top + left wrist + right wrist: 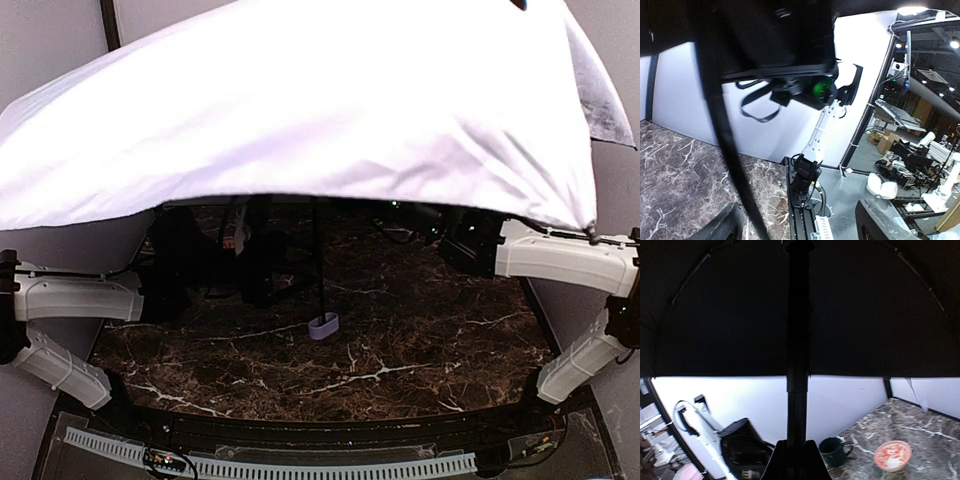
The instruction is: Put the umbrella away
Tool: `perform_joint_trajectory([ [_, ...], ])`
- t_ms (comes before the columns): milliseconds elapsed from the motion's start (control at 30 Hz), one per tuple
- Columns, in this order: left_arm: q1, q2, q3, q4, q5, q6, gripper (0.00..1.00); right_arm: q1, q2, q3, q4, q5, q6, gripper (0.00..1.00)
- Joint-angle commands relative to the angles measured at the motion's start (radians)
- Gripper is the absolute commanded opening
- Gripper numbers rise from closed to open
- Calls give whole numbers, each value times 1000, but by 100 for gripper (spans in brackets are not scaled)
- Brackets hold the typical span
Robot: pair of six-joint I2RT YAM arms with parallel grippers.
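Observation:
The umbrella stands open, and its pale lavender-silver canopy (300,110) covers the upper half of the top view and hides my right gripper there. Its thin black shaft (319,260) runs down to the small lavender handle (323,326), which hangs above the marble table (420,350). In the right wrist view my right gripper (797,447) is shut on the shaft (797,365), under the black underside (730,305). My left gripper (797,225) is open, its fingers (715,225) far apart. The shaft (732,165) crosses close to the left finger. A black strap (756,107) hangs by the right gripper.
A red-patterned bowl (892,455) and a dark green mug (834,451) sit on the table near the white back wall. The right arm's base (805,180) is bolted to a black rail at the table's edge. A cluttered workshop lies beyond.

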Motion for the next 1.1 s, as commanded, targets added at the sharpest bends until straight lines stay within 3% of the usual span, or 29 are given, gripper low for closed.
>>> perform_joint_trajectory([
  [0, -17, -58, -16, -57, -97, 67, 79, 40, -35, 2, 161, -30, 6, 0],
  [200, -17, -92, -44, -99, -200, 118, 77, 56, -29, -19, 210, -13, 27, 0],
  [300, -17, -68, -29, -110, -142, 97, 47, 58, -16, -15, 226, -17, 29, 0],
  [367, -19, -62, -54, -49, -104, 70, 38, 58, -15, -18, 226, -1, 23, 0],
  [500, -33, -55, -152, 138, -75, 42, 49, 58, -10, -21, 231, 24, 17, 0],
  [767, -41, -41, -145, 149, -50, 42, 43, 57, 28, -18, 273, 12, 41, 0],
  [833, -43, -40, -146, 157, -50, 40, 31, 56, 34, -21, 276, 17, 41, 0],
  [867, -43, -41, -145, 156, -55, 37, 14, 54, 36, -25, 278, 19, 45, 0],
  [900, -45, -43, -146, 154, -63, 34, 5, 51, 36, -29, 280, 19, 48, 0],
  [967, -46, -49, -150, 135, -87, 29, 0, 44, 30, -37, 276, 45, 58, 0],
  [1000, -48, -51, -149, 108, -112, 28, 0, 41, 23, -38, 263, 78, 60, 9],
  [1067, -59, -53, -131, 4, -192, 34, 0, 37, 5, -35, 216, 171, 33, 40],
])
